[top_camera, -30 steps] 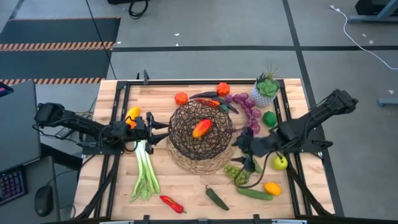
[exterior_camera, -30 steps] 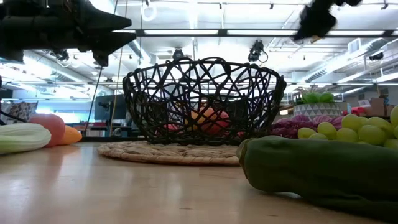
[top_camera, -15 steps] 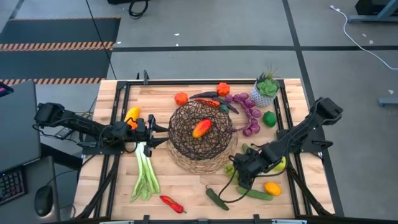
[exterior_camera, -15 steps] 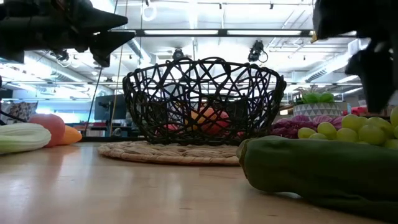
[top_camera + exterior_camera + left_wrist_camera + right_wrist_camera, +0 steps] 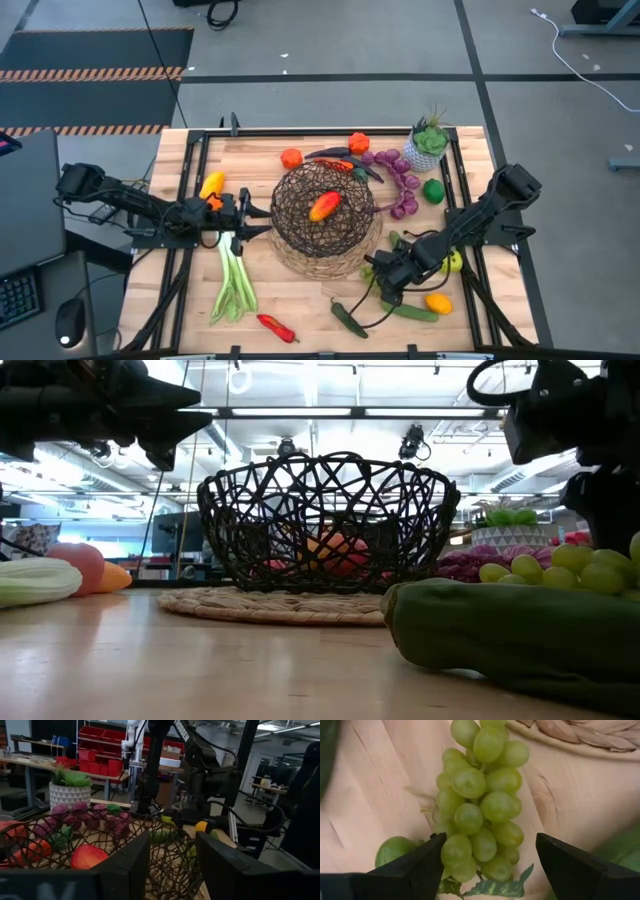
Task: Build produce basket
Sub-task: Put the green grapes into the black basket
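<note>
The dark wire basket (image 5: 322,215) sits mid-table on its tan wicker base and holds a red-orange mango (image 5: 323,207). My right gripper (image 5: 385,280) hangs open, pointing down over the green grapes (image 5: 480,805), which lie on the wood beside the basket's near right edge. Its fingers (image 5: 415,870) stand on either side of the bunch. My left gripper (image 5: 258,215) is open and level at the basket's left rim (image 5: 75,827). The leek (image 5: 232,280), cucumbers (image 5: 408,311), purple grapes (image 5: 400,180), oranges (image 5: 291,158) and apple (image 5: 452,262) lie around the basket.
A white-potted plant (image 5: 427,143) stands at the far right corner. A red pepper (image 5: 277,327) and a dark cucumber (image 5: 349,319) lie near the front edge, a yellow lemon (image 5: 438,302) at the right. In the low view a cucumber (image 5: 500,630) fills the foreground.
My right gripper has moved from beside the basket's right side toward the table's near edge and down, and it now hangs over the green grapes. Most of that move came in the first half second.
</note>
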Tool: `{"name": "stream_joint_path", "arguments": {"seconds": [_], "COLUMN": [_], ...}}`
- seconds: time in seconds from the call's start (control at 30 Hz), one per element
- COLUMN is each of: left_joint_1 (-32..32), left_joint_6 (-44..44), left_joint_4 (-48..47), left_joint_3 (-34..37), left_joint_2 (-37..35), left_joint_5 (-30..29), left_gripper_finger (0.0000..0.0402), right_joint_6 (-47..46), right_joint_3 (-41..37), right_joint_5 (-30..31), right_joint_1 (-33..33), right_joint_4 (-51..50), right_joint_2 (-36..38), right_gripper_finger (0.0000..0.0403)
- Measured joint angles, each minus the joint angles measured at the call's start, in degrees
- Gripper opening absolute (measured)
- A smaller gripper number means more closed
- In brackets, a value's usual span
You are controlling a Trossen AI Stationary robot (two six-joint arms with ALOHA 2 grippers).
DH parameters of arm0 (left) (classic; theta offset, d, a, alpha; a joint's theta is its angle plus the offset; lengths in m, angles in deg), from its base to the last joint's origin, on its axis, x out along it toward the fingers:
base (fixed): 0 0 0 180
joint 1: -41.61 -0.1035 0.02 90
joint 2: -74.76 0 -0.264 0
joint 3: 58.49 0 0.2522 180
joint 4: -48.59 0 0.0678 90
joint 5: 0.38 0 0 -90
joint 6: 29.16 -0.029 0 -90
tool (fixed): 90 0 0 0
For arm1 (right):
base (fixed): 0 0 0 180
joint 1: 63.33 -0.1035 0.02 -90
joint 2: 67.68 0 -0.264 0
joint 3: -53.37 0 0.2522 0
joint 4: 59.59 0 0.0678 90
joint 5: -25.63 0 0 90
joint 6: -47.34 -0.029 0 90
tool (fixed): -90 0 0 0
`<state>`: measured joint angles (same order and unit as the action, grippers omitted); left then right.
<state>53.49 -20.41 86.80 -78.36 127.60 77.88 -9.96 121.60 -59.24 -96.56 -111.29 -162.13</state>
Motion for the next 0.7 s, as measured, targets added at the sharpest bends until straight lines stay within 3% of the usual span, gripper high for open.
{"name": "stream_joint_path", "arguments": {"seconds": [0.27, 0.43, 0.7], "left_joint_1": [0.0, 0.0, 0.0], "left_joint_6": [2.5, 4.2, 6.0], "left_joint_4": [-1.0, -2.1, -3.9], "left_joint_3": [0.0, 0.0, 0.0], "left_joint_2": [0.0, 0.0, 0.0], "left_joint_5": [-0.1, -0.4, -0.4], "left_gripper_finger": [0.0152, 0.0143, 0.0142], "right_joint_6": [0.9, 1.8, 2.0], "right_joint_3": [0.0, 0.0, 0.0], "right_joint_5": [3.3, 6.2, 6.0], "right_joint_1": [0.0, 0.0, 0.1], "right_joint_4": [1.4, 2.6, 2.6], "right_joint_2": [-1.7, -1.8, -1.3], "right_gripper_finger": [0.0294, 0.0239, 0.0140]}}
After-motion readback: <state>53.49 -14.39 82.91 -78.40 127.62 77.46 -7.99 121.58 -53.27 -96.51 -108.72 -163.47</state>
